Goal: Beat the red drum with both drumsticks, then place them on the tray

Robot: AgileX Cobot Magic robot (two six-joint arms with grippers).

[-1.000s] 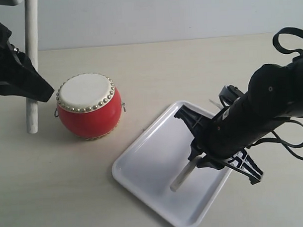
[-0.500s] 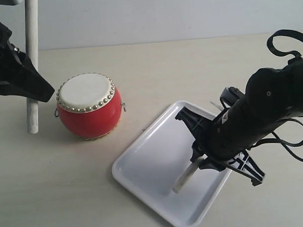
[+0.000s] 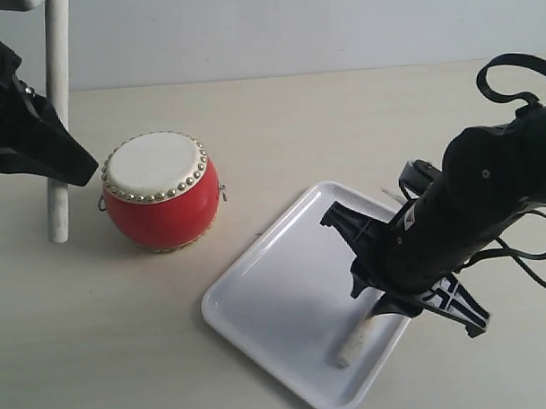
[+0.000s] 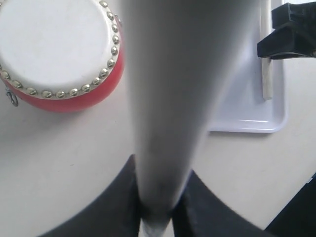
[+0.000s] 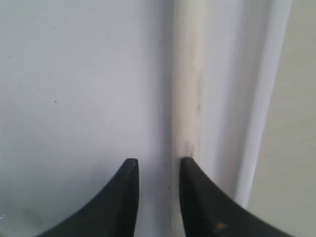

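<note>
The red drum [image 3: 160, 195] [image 4: 54, 49] stands upright on the table, left of the white tray [image 3: 276, 294] [image 5: 74, 74]. My left gripper [image 3: 61, 162] [image 4: 158, 217] is shut on one drumstick [image 3: 57, 113] [image 4: 173, 98], which hangs upright just left of the drum with its lower end well above the table. My right gripper [image 3: 380, 304] [image 5: 157, 163] is low over the tray's near right part, its jaws apart. The other drumstick [image 3: 354, 341] [image 5: 187, 84] lies flat on the tray along its rim, beside one finger.
Pale tabletop surrounds the drum and tray. The right arm's black body and cables [image 3: 515, 187] hang over the tray's right side. The tray's rim [image 4: 247, 123] shows in the left wrist view beyond the held stick.
My right gripper has moved down toward the tray's near right rim, and its drumstick has gone from slanted in the jaws to lying on the tray. The left arm has not moved.
</note>
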